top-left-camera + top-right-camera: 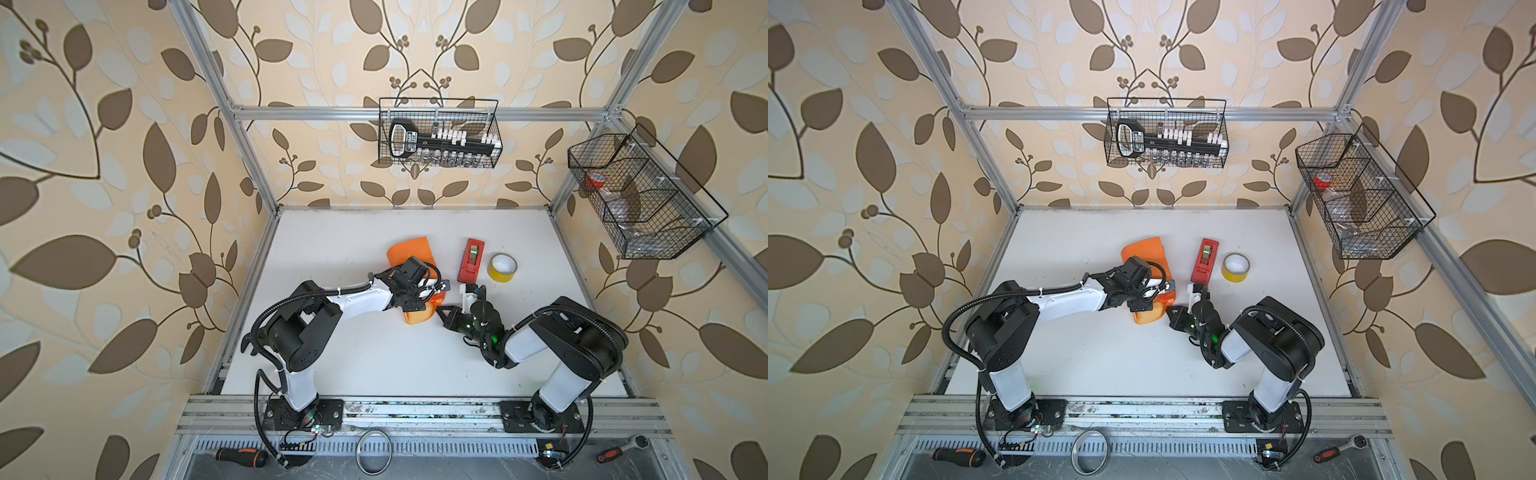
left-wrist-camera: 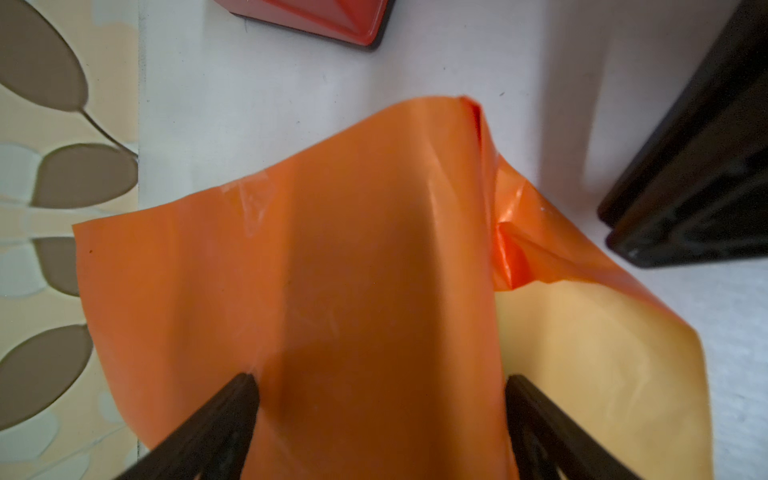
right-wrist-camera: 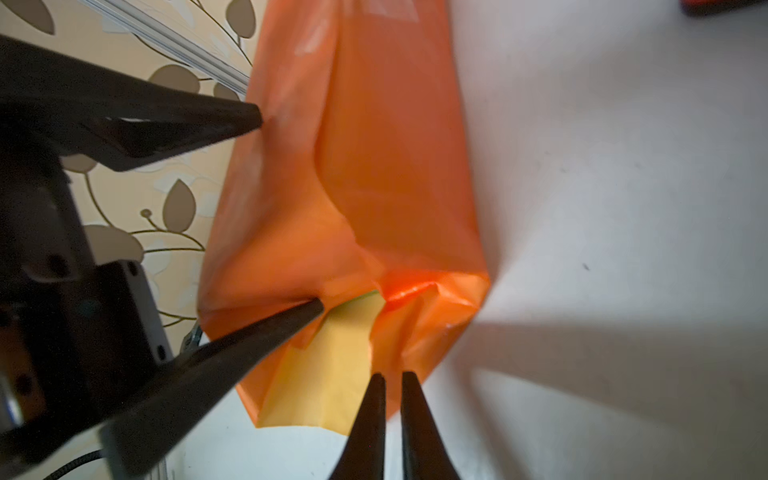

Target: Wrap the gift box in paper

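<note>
One paper [image 3: 374, 166] bundle, orange out, yellow flap | left pincer [image 2: 381, 378] apart astride, maybe touching | right pincer [image 3: 393, 376] nearly together

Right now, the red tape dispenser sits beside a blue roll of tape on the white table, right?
No, the roll of tape is yellow, not blue; both top views show it. It does sit beside the red tape dispenser on the white table.
</note>
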Motion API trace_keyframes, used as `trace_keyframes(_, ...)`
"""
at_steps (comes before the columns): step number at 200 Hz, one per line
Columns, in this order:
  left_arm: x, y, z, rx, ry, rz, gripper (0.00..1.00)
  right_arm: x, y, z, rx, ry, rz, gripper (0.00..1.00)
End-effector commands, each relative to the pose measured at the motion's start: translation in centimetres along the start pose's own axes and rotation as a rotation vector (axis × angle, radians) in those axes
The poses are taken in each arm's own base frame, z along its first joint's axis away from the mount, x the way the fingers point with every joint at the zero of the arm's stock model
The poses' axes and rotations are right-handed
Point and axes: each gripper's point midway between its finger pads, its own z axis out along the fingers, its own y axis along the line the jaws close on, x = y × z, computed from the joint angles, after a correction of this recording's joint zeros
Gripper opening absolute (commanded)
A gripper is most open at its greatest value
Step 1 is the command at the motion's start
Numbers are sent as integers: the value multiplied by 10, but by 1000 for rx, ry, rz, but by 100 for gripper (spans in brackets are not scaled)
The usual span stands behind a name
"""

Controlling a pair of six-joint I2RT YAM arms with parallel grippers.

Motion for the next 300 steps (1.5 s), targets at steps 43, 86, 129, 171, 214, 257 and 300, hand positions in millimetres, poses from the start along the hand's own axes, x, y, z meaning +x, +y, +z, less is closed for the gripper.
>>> trace_keyframes(43,9,-25,7,99,36,45,93,-16,3,19,-37,-35,69,8)
trace_keyframes(86,9,-26,7,102,39,44,93,-17,1,26,-36,-33,76,8)
trace_keyframes(129,8,-26,7,102,38,44,93,-17,-2,31,-24,-28,79,7)
trace_keyframes(171,9,-25,7,100,39,43,93,-5,-14,36,13,7,99,6)
trace_keyframes(214,10,-25,8,100,41,42,93,13,-24,37,76,48,94,6)
trace_keyframes(257,8,-25,6,99,39,40,93,20,-31,39,133,62,93,9)
trace_keyframes(300,8,-23,5,92,39,36,93,7,-23,35,106,57,94,14)
